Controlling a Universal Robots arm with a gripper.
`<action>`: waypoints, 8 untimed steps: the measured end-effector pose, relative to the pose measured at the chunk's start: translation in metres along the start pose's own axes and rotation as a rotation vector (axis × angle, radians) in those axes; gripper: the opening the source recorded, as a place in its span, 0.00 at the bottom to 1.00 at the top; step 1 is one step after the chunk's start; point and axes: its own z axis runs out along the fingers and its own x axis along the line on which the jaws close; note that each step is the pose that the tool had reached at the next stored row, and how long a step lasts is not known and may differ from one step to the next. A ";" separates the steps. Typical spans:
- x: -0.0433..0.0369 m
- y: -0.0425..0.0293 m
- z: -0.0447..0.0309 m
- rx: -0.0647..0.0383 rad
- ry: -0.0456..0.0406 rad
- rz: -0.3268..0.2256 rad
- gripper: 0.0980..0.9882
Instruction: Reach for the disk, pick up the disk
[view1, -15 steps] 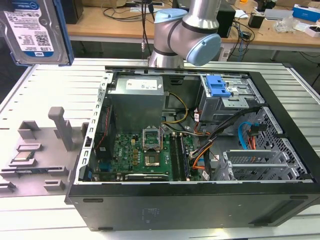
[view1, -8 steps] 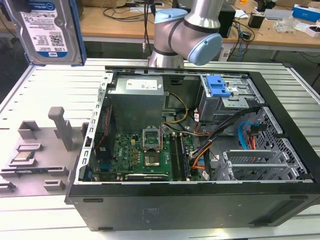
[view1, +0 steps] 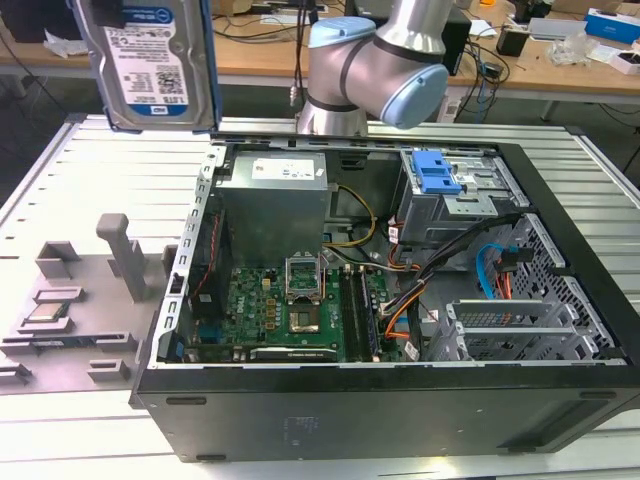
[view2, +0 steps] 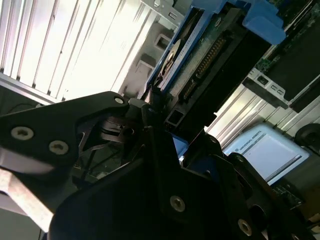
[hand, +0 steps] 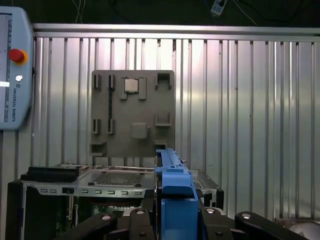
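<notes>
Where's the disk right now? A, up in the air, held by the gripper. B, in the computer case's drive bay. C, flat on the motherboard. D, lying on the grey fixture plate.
A: in the exterior view the disk hangs clear above the table, and in the first wrist view it sits clamped in the gripper.

One disk (view1: 150, 60), one open computer case (view1: 380, 425), one grey fixture plate (view1: 85, 272), one square processor chip (view1: 47, 312), one robot arm (view1: 385, 70), one teach pendant (hand: 15, 70)
</notes>
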 end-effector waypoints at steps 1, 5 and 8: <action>0.0000 -0.0065 -0.0002 0.000 0.0002 0.000 0.30; 0.0003 -0.0234 -0.0009 0.000 0.0004 0.000 0.30; 0.0005 -0.0376 -0.0014 0.000 0.0006 0.000 0.30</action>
